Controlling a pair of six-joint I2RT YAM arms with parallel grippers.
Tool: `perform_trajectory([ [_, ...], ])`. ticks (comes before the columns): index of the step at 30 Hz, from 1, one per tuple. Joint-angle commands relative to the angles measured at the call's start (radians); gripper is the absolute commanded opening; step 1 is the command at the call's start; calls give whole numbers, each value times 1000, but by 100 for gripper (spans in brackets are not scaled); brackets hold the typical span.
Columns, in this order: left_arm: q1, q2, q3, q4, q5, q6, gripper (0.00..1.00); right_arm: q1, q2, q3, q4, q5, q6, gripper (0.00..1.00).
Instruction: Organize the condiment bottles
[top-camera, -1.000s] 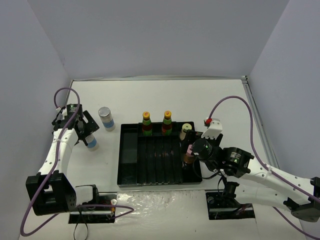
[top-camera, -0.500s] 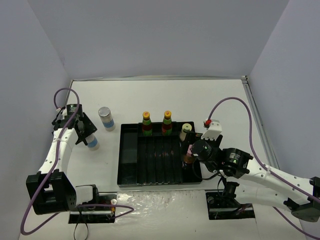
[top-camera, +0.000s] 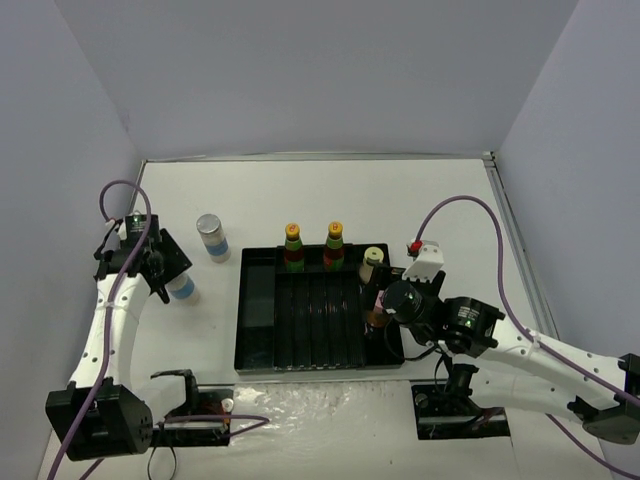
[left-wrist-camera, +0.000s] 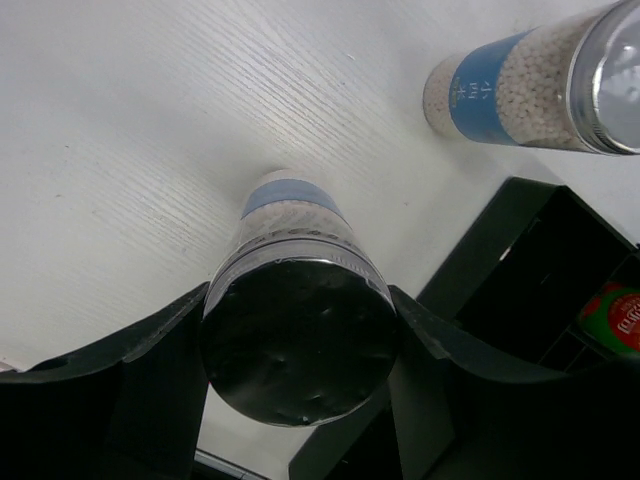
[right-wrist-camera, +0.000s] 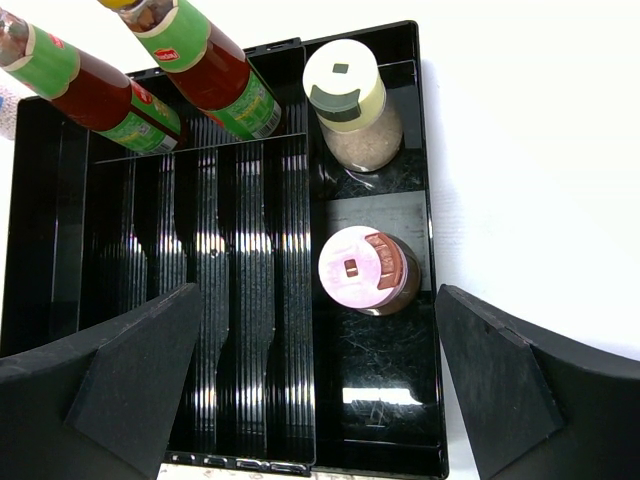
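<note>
Now the left gripper (left-wrist-camera: 298, 345) is clamped around the clear, silver-lidded shaker with a blue label (left-wrist-camera: 288, 200), upright over the white table (left-wrist-camera: 150, 120) to the left of the black divided plastic tray (top-camera: 240, 330). I cannot tell whether its base touches the table. The step in hand looks like picking this shaker up. The next move likely calls for a straight lift and a short carry to the left of the tray, keeping clear of the second blue-labelled shaker (top-camera: 210, 237) standing near. The right gripper (right-wrist-camera: 315, 395) hangs wide open and empty above the pink-capped bottle (right-wrist-camera: 358, 270), which stands in the tray's right compartment near the yellow-green-capped bottle (right-wrist-camera: 343, 85). The two orange-capped, green-necked bottles (top-camera: 292, 250) stand at the tray's far edge. The tabletop shows faint wood grain, and plain pale lavender walls close it in.
</note>
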Motion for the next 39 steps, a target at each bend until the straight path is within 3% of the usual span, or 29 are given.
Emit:
perform_trajectory([
  [1,-15,-75,134,-58,12,37,0,9,36,18,17,60,20,98],
  [7,-99,-113,212,-120,-2,51,0,11,54,37,17,75,16,99],
  [14,-359,-79,346,-168,-105,23,0,9,73,46,17,74,17,99],
  [21,-580,56,429,-152,-227,27,0,11,69,51,17,74,12,99],
  [39,-605,334,402,96,-139,60,0,11,50,69,-15,67,0,98],
])
